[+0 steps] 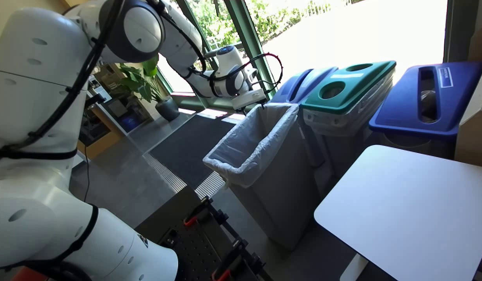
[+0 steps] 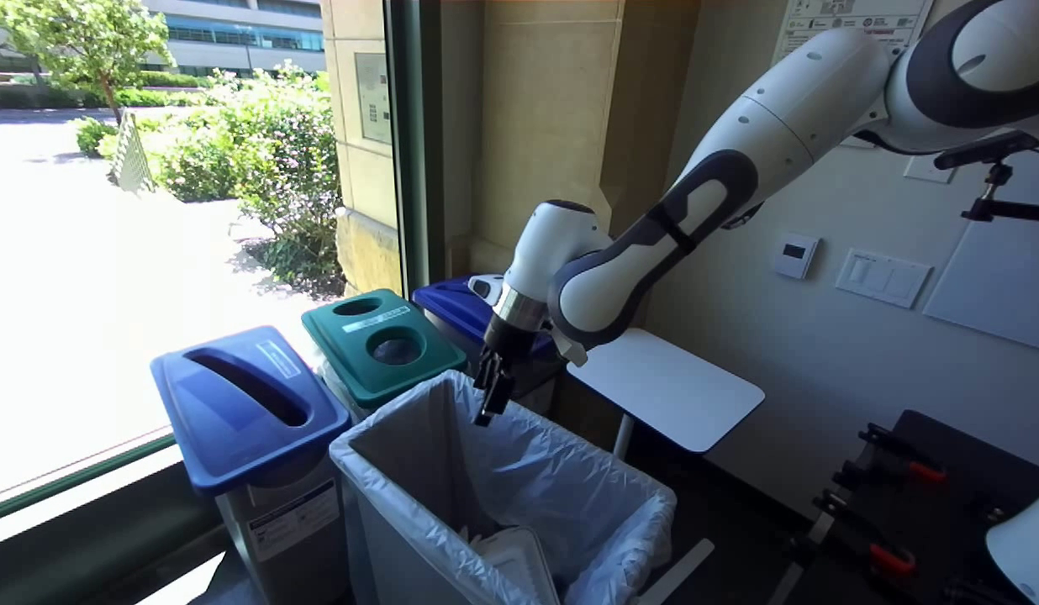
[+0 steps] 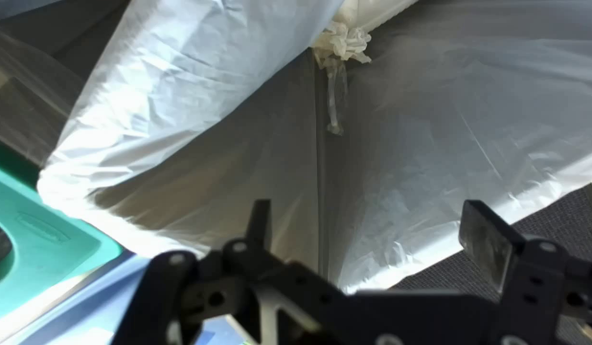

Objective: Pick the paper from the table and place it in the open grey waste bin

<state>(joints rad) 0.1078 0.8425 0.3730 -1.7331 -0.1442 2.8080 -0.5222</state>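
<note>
The open grey waste bin (image 1: 282, 199) stands lined with a whitish bag. It also shows in an exterior view (image 2: 389, 546) and the wrist view (image 3: 420, 158). My gripper (image 2: 489, 412) is above the bin's opening near its far corner, pointing down. It also shows in an exterior view (image 1: 253, 109). In the wrist view the gripper (image 3: 368, 211) has its fingers wide apart with nothing between them. The white table (image 1: 412, 210) has no paper visible on it. It also shows in an exterior view (image 2: 662, 386), partly hidden by the arm. The paper cannot be made out in any view.
A green-lidded bin (image 1: 342, 89) and slotted blue-lidded bins (image 1: 401, 97) (image 2: 234, 437) stand beside the grey bin, along the window. A white container (image 2: 515, 555) lies inside the grey bin. A bunched whitish strip (image 3: 341, 43) shows inside it. A dark bench (image 1: 194, 234) carries clamps.
</note>
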